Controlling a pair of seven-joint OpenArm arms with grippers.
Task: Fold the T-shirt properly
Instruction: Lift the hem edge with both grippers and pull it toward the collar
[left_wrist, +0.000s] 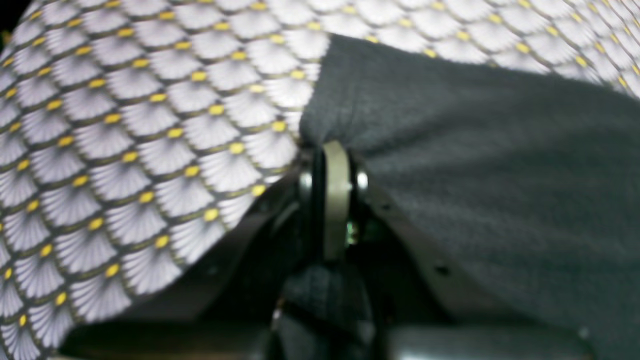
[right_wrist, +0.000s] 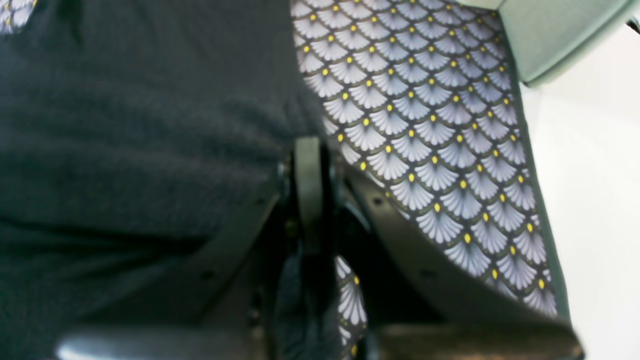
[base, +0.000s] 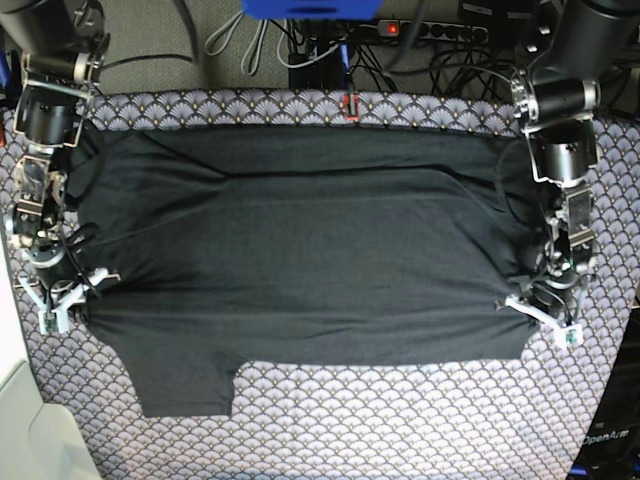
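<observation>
The T-shirt (base: 300, 260) lies spread across the patterned cloth (base: 400, 420), one sleeve sticking out at the near edge. The left gripper (base: 545, 305) and right gripper (base: 62, 295) each pinch an opposite side edge of it, jaws closed on fabric.

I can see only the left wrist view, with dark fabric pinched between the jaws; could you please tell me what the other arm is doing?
Observer: The right gripper is shut on the opposite edge of the large black soft-fabric T-shirt, mirroring the left gripper.
Operator: Thank you. How does the shirt lie overall?
Observer: In the base view it is spread wide across the grey fan-scale patterned cloth, stretched between the two grippers.
Operator: Is any part sticking out?
Observer: Yes, one flap, seemingly a sleeve, juts from the near edge, closer to the right arm.
</observation>
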